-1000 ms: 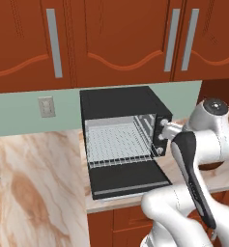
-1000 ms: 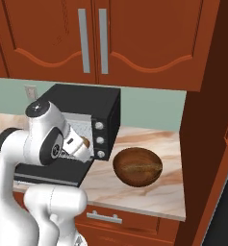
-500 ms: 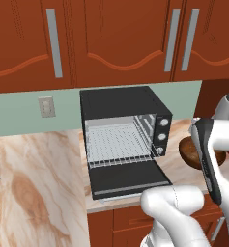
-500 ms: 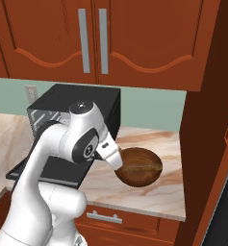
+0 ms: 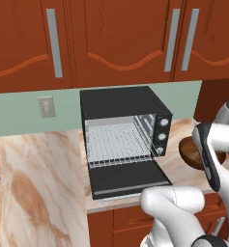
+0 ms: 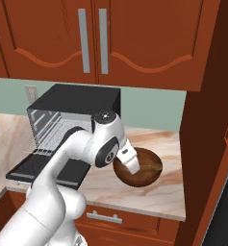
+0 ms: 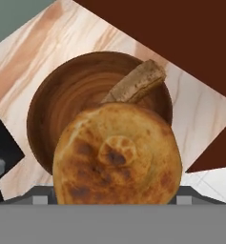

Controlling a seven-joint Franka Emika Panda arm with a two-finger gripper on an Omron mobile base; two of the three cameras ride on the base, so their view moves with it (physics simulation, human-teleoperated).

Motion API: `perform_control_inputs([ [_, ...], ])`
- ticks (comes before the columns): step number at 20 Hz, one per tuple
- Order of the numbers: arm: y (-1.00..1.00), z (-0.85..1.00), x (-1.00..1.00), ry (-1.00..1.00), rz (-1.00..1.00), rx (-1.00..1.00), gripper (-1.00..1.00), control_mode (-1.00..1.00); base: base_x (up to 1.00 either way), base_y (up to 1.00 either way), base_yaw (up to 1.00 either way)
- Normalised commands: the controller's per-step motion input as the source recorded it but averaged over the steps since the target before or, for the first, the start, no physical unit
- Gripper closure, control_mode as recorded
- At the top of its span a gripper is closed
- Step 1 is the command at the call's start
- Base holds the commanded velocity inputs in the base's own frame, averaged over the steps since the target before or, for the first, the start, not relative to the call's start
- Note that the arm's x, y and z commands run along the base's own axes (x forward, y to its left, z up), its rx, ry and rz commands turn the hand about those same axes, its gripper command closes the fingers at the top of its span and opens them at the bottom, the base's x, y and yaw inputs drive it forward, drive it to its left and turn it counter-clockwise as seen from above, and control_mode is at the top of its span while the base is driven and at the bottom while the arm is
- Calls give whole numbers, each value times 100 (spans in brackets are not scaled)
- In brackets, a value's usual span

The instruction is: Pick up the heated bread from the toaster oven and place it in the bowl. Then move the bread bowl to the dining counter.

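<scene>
Above bowl (image 7: 71, 95): tool (image 6: 130, 163) gripping bread (image 7: 117, 155).

Both base views look forward and down from behind the arm, sharing the toaster oven (image 5: 123, 140). The hand view looks closely down on the bowl (image 7: 76, 95).

The small round golden-brown bread bun (image 7: 117, 159) is mottled with darker toasted patches and carries a pale ring mark with a dark spot at its centre, while the wide dark-brown wooden bowl (image 7: 71, 90) shows faint ring-shaped grain and has a lighter tan stick of bread lying in it. The black boxy toaster oven (image 5: 123, 140) has a pale grey interior, a silvery wire rack (image 5: 118, 144) and three pale round knobs (image 5: 161, 137). The beige marble worktop (image 5: 34, 193) is veined in orange-brown below reddish-brown wood wall cabinets (image 5: 116, 38) with grey bar handles, against a pale green wall (image 5: 19, 111).
</scene>
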Motion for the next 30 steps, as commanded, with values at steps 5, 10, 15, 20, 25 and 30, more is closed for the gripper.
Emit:
perform_control_inputs([
  [5,-33,-34,55,0,0,0,100,-100,0,0,0],
  [10,-5,-30,60,0,0,0,-100,-100,0,0,0],
  [15,-3,-28,55,-4,0,0,-100,-100,0,0,0],
  [20,-3,-17,33,-1,0,0,-100,-100,0,0,0],
  [25,0,8,-28,-1,0,0,-100,-100,0,0,0],
  [30,0,52,-86,-9,-1,7,-100,-100,0,0,0],
])
